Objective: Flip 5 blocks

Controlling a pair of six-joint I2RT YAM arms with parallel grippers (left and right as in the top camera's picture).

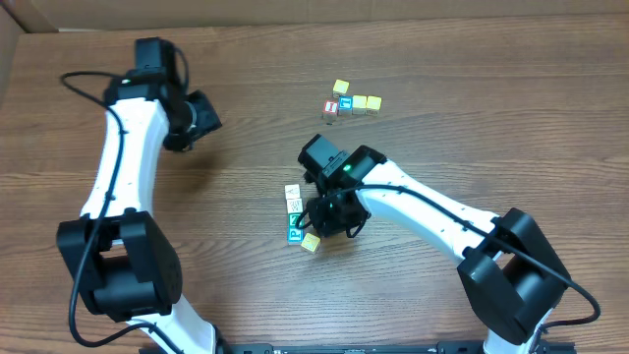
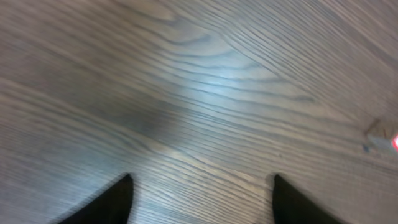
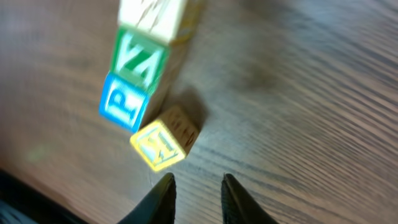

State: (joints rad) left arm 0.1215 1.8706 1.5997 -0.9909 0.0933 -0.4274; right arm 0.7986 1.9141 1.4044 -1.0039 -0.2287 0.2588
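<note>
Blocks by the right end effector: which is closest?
The yellow block, crooked, ahead of the right end effector; the green Z block and blue P block line up farther off.

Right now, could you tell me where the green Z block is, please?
The green Z block sits upper left in the right wrist view, in a row between a whitish block and the teal P block.

A brown wood-grain surface [image 1: 246,128] filled nearly the whole overhead view. Along the 12 o'clock edge ran a paler tan strip [image 1: 393,5], and a soft pale sheen [image 2: 217,84] lay on the grain.
</note>
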